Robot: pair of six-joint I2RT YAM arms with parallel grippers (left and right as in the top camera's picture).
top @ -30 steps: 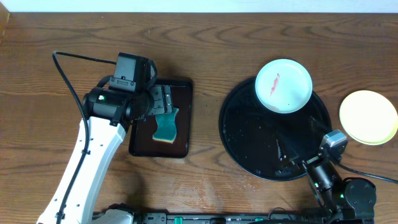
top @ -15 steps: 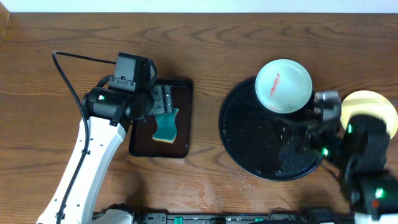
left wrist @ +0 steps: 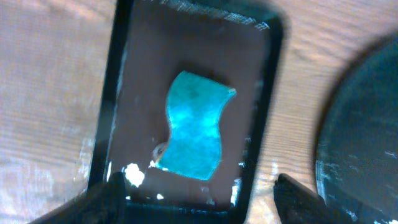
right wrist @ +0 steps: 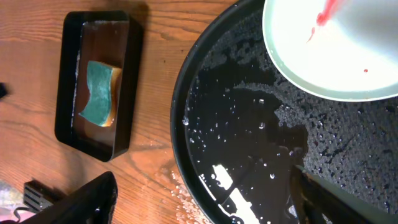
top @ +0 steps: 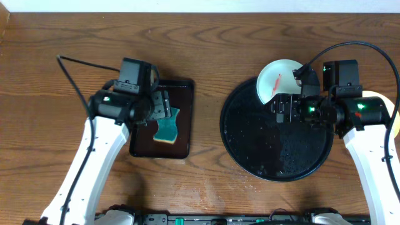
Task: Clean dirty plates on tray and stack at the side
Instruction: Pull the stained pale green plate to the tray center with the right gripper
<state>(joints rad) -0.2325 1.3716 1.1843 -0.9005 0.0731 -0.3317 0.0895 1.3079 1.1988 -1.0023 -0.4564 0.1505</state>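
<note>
Brown wood tabletop [top: 206,56] lies bare around the round black tray [top: 250,144]. We see 1 mint-white plate [top: 278,72], smeared red, at its far rim. Our right gripper [top: 282,110] hovers over the tray, fingers spread. Our left gripper [top: 164,105], less widely spread, hangs above the sponge [top: 167,127]. The right arm hides most of 1 yellow plate [top: 393,128].

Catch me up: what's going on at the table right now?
The left gripper hangs open over the sponge lying in the small rectangular tray, holding nothing. The right gripper is open above the round black tray, close to the one plate on it, which shows a red smear. No wiping is underway.
</note>
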